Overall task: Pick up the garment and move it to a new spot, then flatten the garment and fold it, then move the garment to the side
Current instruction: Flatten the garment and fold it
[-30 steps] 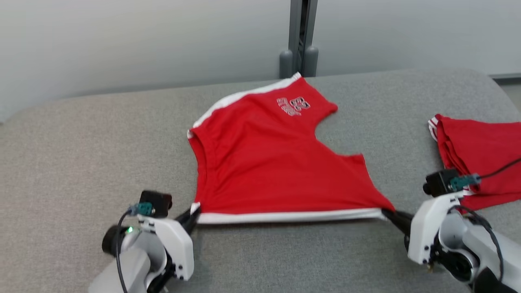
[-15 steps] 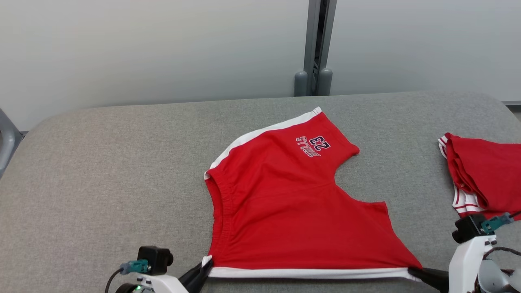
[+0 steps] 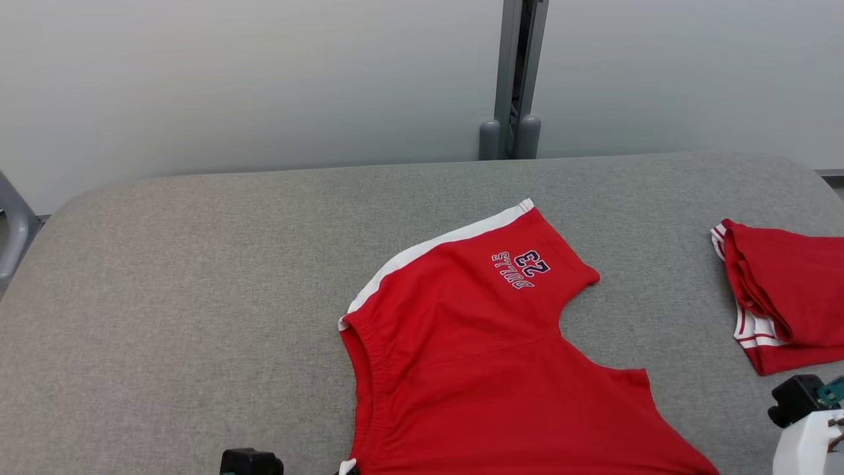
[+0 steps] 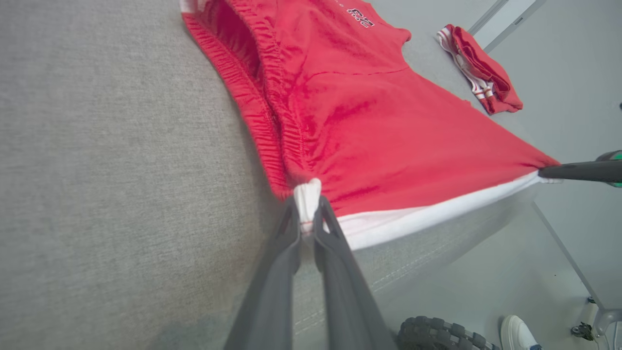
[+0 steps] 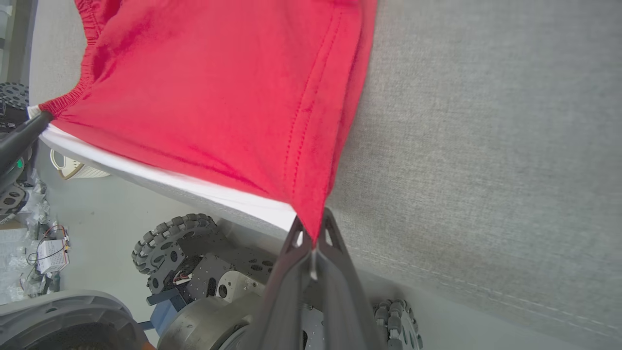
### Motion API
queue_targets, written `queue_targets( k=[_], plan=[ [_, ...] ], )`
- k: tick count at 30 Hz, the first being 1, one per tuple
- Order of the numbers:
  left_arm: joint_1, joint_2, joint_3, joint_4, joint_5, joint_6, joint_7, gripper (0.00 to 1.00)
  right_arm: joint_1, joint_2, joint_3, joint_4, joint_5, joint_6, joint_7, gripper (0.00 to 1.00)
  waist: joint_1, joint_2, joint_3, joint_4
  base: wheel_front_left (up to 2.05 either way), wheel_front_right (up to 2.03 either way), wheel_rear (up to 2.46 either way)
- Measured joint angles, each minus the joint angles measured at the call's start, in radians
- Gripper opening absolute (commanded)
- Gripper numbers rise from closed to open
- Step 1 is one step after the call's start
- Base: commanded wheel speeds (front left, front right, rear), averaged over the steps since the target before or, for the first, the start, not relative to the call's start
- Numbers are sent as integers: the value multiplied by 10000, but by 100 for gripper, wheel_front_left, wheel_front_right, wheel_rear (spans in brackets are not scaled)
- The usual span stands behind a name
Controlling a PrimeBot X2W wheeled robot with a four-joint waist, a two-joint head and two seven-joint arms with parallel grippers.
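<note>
The garment (image 3: 488, 369), red shorts with white side stripes and a "23" print, lies spread on the grey table (image 3: 198, 264), its near white edge stretched taut over the table's front edge. In the left wrist view my left gripper (image 4: 307, 214) is shut on the bunched white corner of the garment (image 4: 369, 121). My right gripper (image 5: 311, 233) is shut on the opposite corner of the garment (image 5: 218, 97). From each wrist the other arm's dark fingers show pinching the far corner, the right gripper (image 4: 578, 171) and the left gripper (image 5: 24, 136).
A second red garment (image 3: 784, 297), folded, lies at the table's right side. A grey post (image 3: 511, 79) stands against the wall behind the table. Below the table's front edge are my wheeled base (image 5: 194, 262), a white basket (image 5: 73, 167) and a person's shoe (image 4: 517, 333).
The head camera has tilted up, so everything sits lower in its view. Both grippers have drawn the garment toward the table's front edge, away from the folded one, still gripping its corners.
</note>
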Motion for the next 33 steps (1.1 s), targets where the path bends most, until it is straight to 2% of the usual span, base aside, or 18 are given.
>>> queue_targets(
  k=[7,16,26,33],
  plan=[
    [9,46,313,-1141,-483,453,456,0,-169,-261,-656,-374,-100,-2,-92,0,1,0,128,132,0,0,0],
    [-872,-316,1083,-2034,-1471,863,1112,0,-1430,17,-1595,-98,-290,-6,522,0,0,0,738,424,0,0,0],
    [-2423,-945,1618,-2082,-2376,1039,1908,0,-3788,1032,-2604,1214,-851,-15,1438,0,0,0,1867,906,0,0,0],
    [-3601,-1365,1791,-1457,-2920,1091,2631,0,-5325,1879,-3014,2243,-1641,-15,1762,0,0,0,2718,1313,0,0,0]
  ],
)
